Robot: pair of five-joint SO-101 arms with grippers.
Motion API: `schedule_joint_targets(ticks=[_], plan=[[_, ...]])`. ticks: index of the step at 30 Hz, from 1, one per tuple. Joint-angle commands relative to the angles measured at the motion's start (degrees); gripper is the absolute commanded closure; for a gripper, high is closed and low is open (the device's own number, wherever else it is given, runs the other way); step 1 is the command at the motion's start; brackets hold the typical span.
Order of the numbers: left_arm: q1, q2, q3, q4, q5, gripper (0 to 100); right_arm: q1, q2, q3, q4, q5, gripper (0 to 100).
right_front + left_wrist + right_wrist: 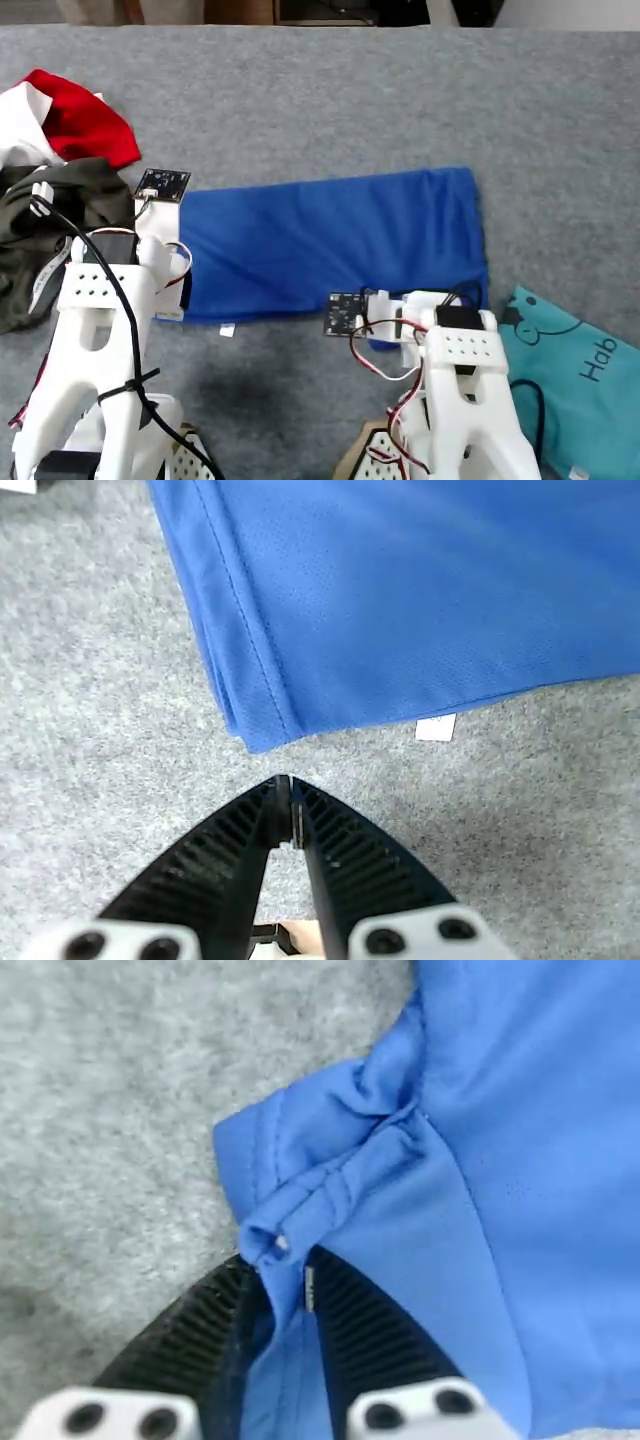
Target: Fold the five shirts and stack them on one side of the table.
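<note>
A blue shirt (330, 240) lies folded into a long band across the middle of the grey table. My left gripper (288, 805) is shut and holds nothing; it hovers above the table just off the shirt's near left corner (255, 735). A small white tag (435, 727) pokes out from the shirt's near edge. My right gripper (290, 1280) is shut on a bunched fold of the blue shirt (340, 1175) at its near edge, right of centre (383, 343).
A heap of red (85, 120), white (20, 125) and dark olive (60, 215) shirts lies at the far left. A teal shirt (570, 380) lies at the near right. Open grey table (330, 100) lies beyond the blue shirt.
</note>
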Motion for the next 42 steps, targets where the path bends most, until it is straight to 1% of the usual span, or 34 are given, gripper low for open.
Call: schedule_joint_targets(ticks=[1,7,10,13,17,21,26,33,36,38,42], plan=[[-0.09,-1.36,-0.26,-0.35,-0.35,98,0.48,-0.22,-4.00,1.14,-0.44,99.3],[0.26,-1.36,-0.26,-0.35,-0.35,98,1.19,-0.04,-18.59,8.79,-0.44,99.3],[0.35,-1.36,-0.26,-0.35,-0.35,98,0.75,0.13,-25.27,8.88,-0.44,99.3],[0.35,-1.36,-0.26,-0.35,-0.35,98,-1.27,1.19,-29.85,8.88,-0.44,99.3],[0.35,-1.27,-0.26,-0.35,-0.35,98,-3.38,8.31,-36.18,8.70,-0.44,99.3],[0.35,-1.27,-0.26,-0.35,-0.35,98,-3.56,17.98,-43.30,5.89,-0.44,99.3],[0.35,-1.27,-0.26,-0.35,-0.44,98,-4.44,28.35,-51.21,5.89,-0.35,99.3],[0.35,-1.19,-0.26,-0.35,-0.97,98,-10.68,36.79,-54.99,5.19,-0.18,99.1],[0.35,-1.36,-0.79,1.05,-2.02,98,-11.65,38.90,-55.16,1.41,-0.18,98.9],[0.26,-1.36,-0.88,1.49,-2.02,98,-11.65,39.96,-55.25,-0.79,-0.18,95.2],[0.09,-1.36,-0.88,1.49,-2.02,98,-11.38,40.22,-55.25,-1.32,-0.35,76.2]])
